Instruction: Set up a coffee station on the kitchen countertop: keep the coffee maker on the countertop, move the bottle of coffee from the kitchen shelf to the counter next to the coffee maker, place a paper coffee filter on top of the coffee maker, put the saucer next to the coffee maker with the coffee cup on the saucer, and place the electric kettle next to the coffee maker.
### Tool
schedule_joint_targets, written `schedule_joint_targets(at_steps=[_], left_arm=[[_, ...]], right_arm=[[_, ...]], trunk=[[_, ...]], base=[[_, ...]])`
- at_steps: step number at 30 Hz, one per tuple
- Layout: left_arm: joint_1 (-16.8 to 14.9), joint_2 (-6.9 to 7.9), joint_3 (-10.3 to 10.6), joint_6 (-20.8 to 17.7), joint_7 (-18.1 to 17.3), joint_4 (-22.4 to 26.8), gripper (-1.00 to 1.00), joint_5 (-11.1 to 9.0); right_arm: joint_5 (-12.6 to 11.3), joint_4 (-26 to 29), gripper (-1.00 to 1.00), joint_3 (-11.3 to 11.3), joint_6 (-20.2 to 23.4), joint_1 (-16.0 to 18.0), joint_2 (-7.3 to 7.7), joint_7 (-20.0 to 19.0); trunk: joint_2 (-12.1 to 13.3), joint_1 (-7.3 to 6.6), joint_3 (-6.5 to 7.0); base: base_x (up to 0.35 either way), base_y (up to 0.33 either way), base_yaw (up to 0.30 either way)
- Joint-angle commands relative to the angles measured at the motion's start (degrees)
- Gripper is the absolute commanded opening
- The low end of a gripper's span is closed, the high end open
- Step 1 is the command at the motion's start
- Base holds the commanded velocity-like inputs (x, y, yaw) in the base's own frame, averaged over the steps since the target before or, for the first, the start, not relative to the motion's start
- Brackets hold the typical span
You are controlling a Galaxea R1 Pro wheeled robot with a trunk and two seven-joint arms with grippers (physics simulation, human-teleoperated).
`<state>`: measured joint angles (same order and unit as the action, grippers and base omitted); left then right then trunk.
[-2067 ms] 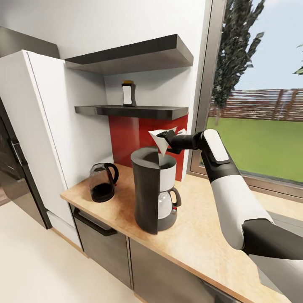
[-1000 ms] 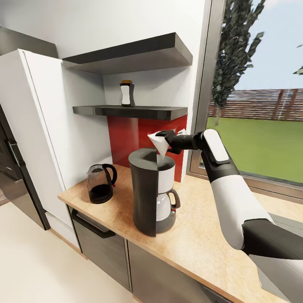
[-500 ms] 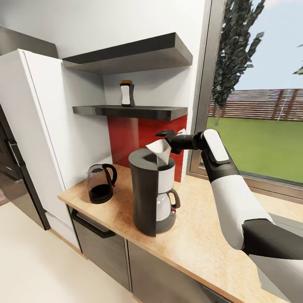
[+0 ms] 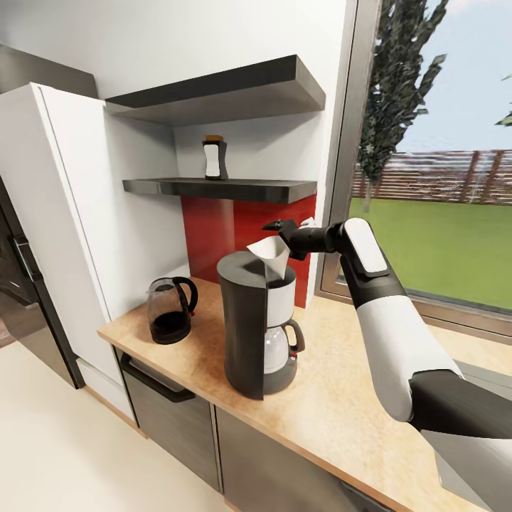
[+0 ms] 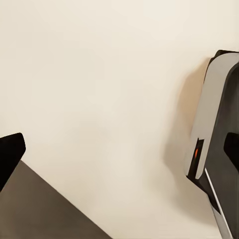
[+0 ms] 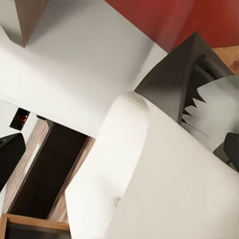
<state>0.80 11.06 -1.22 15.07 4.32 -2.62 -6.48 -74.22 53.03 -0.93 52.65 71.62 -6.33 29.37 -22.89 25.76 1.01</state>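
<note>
On the kitchen countertop point(image 4: 334, 419), the coffee maker point(image 4: 257, 323) is being kept in place, so that item is judged done. Beside it the electric kettle point(image 4: 169, 310) is standing near, which is judged to satisfy its placement. Just above the machine's open top, the paper coffee filter point(image 4: 271, 256) is being rested, tilted, on the rim, with the right gripper point(image 4: 281, 233) hanging just above and beside it; its jaws are seen spread, pinching nothing, so the filter step is judged as being finished. The left gripper's jaw state cannot be told, only dark finger edges being seen in the left wrist view. Farther back, the bottle of coffee point(image 4: 213, 158) is standing upright on the kitchen shelf point(image 4: 220, 188), not yet moved. Judged remaining are 3 things: bottle, saucer and cup.
</note>
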Motion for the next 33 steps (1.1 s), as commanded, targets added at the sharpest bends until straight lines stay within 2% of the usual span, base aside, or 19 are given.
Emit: schedule_joint_targets(at_steps=[1, 33], left_arm=[[0.0, 0.00, -0.1, 0.3, -0.1, -0.1, 1.00, -0.4], [0.0, -0.08, -0.1, 0.3, -0.1, -0.1, 1.00, -0.4]], right_arm=[[-0.6, 0.0, 1.00, 0.0, 0.0, 0.0, 0.00, 0.6], [-0.5, -0.2, 1.00, 0.0, 0.0, 0.0, 0.01, 0.6]], trunk=[[0.0, 0.02, 0.00], [0.0, 0.02, 0.00]], base=[[0.008, -0.016, 0.000], [0.017, -0.024, 0.000]])
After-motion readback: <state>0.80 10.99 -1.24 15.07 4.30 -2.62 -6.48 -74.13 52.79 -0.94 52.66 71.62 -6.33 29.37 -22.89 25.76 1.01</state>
